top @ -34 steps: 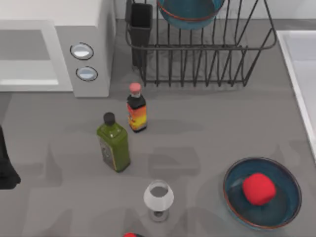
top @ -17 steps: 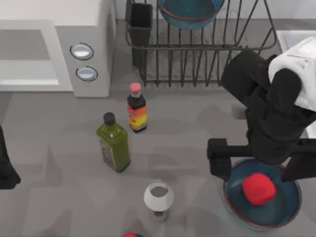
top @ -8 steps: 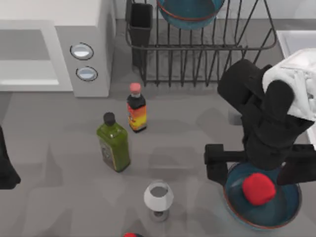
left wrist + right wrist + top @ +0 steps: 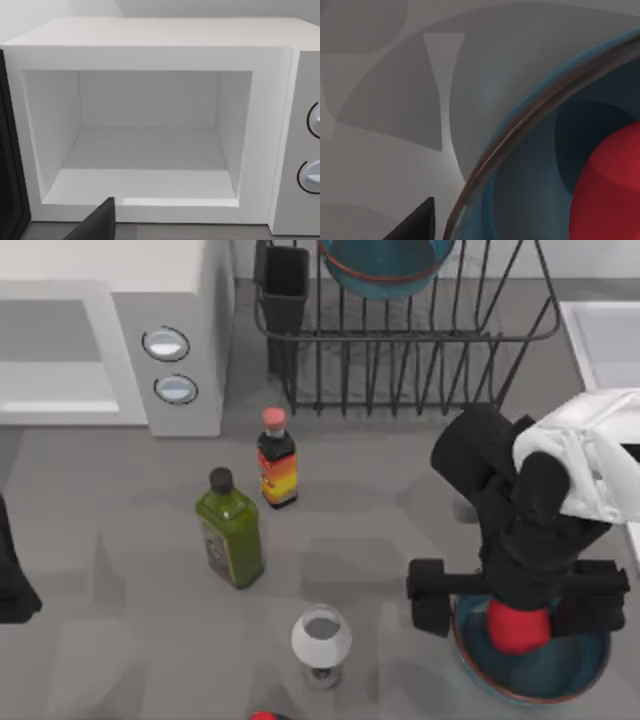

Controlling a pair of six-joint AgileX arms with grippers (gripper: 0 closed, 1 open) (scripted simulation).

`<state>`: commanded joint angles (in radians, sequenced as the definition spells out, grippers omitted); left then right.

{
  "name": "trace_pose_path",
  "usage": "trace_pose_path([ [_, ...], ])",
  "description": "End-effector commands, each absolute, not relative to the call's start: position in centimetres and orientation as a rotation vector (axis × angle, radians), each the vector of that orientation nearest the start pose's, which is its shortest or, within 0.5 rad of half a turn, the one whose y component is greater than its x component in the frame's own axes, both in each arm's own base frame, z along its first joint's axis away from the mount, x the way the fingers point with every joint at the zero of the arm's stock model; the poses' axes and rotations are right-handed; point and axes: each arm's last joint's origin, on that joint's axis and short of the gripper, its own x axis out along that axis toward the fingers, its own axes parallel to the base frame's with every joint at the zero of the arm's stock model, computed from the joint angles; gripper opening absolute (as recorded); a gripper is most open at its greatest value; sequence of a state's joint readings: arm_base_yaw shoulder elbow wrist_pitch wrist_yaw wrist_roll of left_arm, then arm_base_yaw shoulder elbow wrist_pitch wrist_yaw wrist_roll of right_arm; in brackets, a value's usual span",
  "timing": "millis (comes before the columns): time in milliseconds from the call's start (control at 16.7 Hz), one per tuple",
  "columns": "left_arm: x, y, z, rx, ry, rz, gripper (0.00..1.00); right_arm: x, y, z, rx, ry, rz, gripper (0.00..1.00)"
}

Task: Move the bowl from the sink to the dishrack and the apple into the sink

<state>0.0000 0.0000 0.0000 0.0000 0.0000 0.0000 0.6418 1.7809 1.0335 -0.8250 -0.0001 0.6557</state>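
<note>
2 bowls: one in dishrack (image 4: 420, 340) at 12 (image 4: 385, 265), one on bench (image 4: 380, 530) at 5 (image 4: 530, 675) w/ 1 apple (image 4: 517, 628) inside. Right end effector (image 4: 520, 612) over apple; opening, grip: can't tell. Sink (image 4: 600, 340) at 2. Left arm (image 4: 12, 570) parked at 9.

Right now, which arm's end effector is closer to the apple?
The right. The right end effector is directly over the apple, which sits in the bowl on the table's right side. The left arm is parked at the far left edge.
</note>
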Motion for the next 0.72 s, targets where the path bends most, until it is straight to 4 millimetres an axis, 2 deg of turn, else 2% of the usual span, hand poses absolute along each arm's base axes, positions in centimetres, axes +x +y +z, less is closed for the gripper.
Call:
trace_pose_path([
  [300, 10.6, -0.1, 16.0, 0.000, 0.000, 0.000, 1.00, 23.8, 18.0, 10.8, 0.008, 1.570, -0.008, 1.00],
  [540, 10.6, -0.1, 16.0, 0.000, 0.000, 0.000, 1.00, 23.8, 18.0, 10.7, 0.008, 1.571, -0.008, 1.00],
  [720, 10.6, -0.1, 16.0, 0.000, 0.000, 0.000, 1.00, 23.8, 18.0, 10.7, 0.008, 1.571, -0.008, 0.77],
])
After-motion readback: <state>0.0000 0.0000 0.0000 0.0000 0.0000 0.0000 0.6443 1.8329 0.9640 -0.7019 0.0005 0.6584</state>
